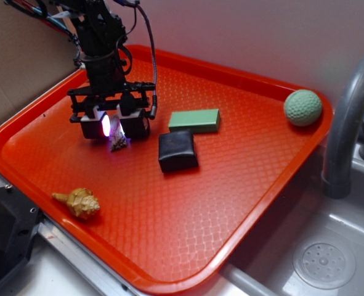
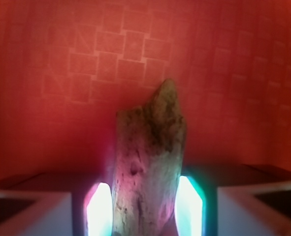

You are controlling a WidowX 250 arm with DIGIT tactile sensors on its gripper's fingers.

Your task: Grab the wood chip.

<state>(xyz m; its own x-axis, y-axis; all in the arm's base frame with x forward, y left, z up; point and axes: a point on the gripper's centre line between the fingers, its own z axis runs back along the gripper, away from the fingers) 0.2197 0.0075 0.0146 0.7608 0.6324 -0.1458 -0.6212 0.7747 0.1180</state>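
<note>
- Tan-grey wood chip point(image 2: 147, 172) stands between the gripper point(image 1: 114, 126) pads, long axis running out past the fingertips toward the red tray point(image 1: 243, 203).
- Jaws partly closed, pinching it at both flanks.

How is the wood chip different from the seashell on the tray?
The wood chip is flat, rough and tan-grey; the seashell is golden-yellow, lumpy and spiky. The wood chip stands on end between the fingers of the gripper; the seashell lies on its side, alone, near the front edge of the tray. Both are small, natural-looking things over the same red tray.
</note>
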